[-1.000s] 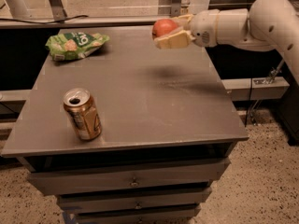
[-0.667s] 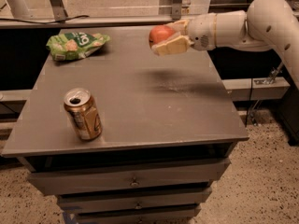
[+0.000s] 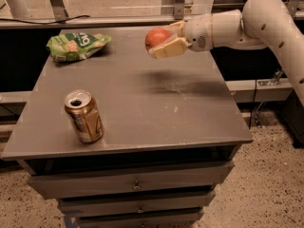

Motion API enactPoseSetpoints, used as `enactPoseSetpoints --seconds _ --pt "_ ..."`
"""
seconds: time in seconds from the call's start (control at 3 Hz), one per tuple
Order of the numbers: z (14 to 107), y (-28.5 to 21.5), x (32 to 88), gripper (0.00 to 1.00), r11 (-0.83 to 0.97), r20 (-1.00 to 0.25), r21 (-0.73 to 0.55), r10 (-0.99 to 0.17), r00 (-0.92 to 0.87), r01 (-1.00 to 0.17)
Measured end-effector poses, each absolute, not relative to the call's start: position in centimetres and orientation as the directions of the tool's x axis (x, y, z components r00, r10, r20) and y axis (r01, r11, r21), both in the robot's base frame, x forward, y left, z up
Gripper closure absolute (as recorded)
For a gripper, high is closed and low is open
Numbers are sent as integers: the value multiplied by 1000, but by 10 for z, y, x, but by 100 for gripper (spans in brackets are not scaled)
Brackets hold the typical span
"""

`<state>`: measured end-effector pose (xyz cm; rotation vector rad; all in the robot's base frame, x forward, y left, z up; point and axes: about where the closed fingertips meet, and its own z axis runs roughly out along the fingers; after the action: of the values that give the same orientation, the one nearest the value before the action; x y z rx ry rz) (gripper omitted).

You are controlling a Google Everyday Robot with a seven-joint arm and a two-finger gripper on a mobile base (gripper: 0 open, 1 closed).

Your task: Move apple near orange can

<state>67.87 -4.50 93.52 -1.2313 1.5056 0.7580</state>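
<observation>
Grey, matt cabinet top (image 3: pixel 142 108): a flat, squarish slab, faintly scuffed, set over a stack of drawers (image 3: pixel 128 186) with small round knobs. It stands on speckled flooring (image 3: pixel 275 175).

White robot arm (image 3: pixel 266 13): smooth, rounded, hard-shelled segments. It reaches in from the right of the view, above the far half of the top. Step in hand, by judgement: the carry, with the fruit lifted clear and not yet set down.

Gripper (image 3: pixel 160 42): pale tan, flat, blocky fingers at the arm's end, in the air above the far middle of the top. It is clamped on the apple, with one finger beneath and one behind.

Green snack bag (image 3: pixel 78 45): crinkled, glossy film, lying flat at the far left corner. It has no part in the task.

Orange can (image 3: pixel 84 116): a golden-orange metal cylinder with a silver top, its opening showing, and a pale label patch. It stands upright near the front left edge, well apart from the gripper.

Apple (image 3: pixel 156 35): round, red-orange, smooth and slightly shiny. It is held in the gripper, off the surface, above a dark shadow on the slab.

Next move, by judgement: travel forward and leftward across the top, then descend just beside the can without touching it, since a light upright can tips easily. Release only once the apple rests on the slab, as round fruit is apt to roll.
</observation>
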Motion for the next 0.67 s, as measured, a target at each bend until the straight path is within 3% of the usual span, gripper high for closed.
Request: enactPoseSetpoints --seconds 0.67 --pt "897 -11 608 100 39 -911 -107 -404 82 -994"
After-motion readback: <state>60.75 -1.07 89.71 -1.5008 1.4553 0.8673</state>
